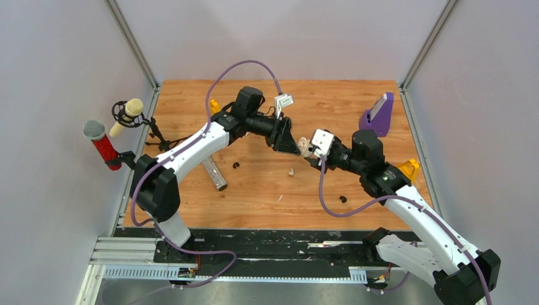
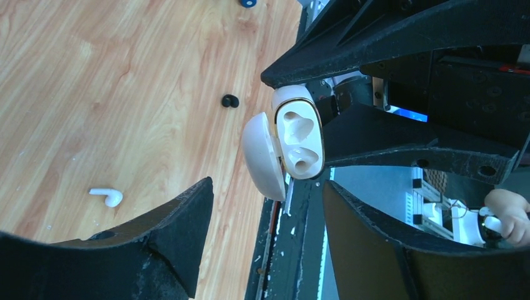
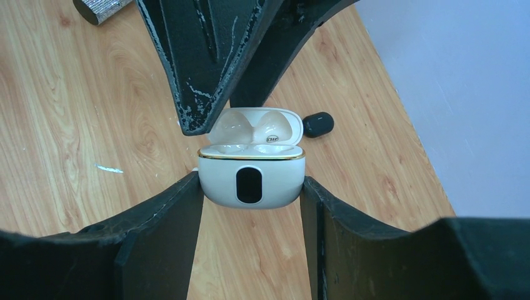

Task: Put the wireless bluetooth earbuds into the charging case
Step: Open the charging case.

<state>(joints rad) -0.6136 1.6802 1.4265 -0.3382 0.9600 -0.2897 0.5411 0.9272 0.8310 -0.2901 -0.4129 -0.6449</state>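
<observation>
My right gripper point(image 3: 251, 194) is shut on a white charging case point(image 3: 251, 178) and holds it above the table with its lid open. In the left wrist view the case point(image 2: 300, 140) shows two empty wells. My left gripper point(image 2: 267, 200) is open and empty, its tips just beside the case's lid point(image 3: 256, 128); from above, the two grippers point(image 1: 289, 145) point(image 1: 309, 150) meet mid-table. One white earbud point(image 1: 291, 171) lies on the wood below them and also shows in the left wrist view point(image 2: 107, 196). Two black earbuds point(image 1: 236, 166) point(image 1: 343, 199) lie apart on the table. The second white earbud is out of view.
A purple case point(image 1: 378, 114) stands open at the back right. A silver cylinder point(image 1: 214, 173) lies at the left. A thin white sliver point(image 1: 278, 198) lies near the front. A small black rounded case point(image 3: 318, 124) sits beyond the held case. Two microphones point(image 1: 108, 136) stand at the left wall.
</observation>
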